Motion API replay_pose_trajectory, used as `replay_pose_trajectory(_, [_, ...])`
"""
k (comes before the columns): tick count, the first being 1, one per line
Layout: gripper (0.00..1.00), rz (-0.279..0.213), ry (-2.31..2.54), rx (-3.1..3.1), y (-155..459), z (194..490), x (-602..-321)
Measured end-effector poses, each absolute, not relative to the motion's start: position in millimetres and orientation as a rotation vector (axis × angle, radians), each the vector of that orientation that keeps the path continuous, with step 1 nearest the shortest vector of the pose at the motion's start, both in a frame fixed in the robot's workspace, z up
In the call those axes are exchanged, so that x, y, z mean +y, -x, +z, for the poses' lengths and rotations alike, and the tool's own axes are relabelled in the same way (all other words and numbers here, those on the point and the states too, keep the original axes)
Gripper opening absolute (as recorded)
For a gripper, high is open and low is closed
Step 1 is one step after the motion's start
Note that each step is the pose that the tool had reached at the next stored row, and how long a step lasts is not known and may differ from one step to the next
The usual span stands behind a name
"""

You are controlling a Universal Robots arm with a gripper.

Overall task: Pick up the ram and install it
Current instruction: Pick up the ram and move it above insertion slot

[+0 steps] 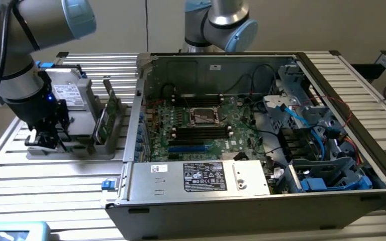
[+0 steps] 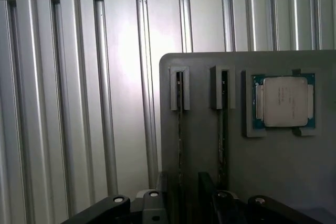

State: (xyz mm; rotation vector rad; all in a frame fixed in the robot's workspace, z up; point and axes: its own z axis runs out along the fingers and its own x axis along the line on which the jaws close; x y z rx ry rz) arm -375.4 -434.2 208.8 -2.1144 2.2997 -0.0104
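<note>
Table [image 1: 59, 170] carries open computer case [image 1: 260, 125], well apart from pincer [image 1: 42, 139]. Grey holder [image 2: 210, 156] right under pincer, jaws wide, nothing held. Ram [image 2: 179, 129] on edge in holder slot just below pincer. Probably light, stiff, fragile; pinch flat faces mid-length.

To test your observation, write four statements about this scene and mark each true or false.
1. The hand holds a ram stick. False: it is open and empty; both sticks stand in the holder.
2. The case is open. True.
3. A processor lies in the holder. True.
4. The hand is inside the case. False: it is at the holder, outside the case.
</note>
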Motion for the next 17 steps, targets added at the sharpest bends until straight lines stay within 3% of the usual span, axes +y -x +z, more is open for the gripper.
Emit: replay_pose_trajectory(17, [0.35,0.002,2.121,2.306,375.1,196.9,-434.1])
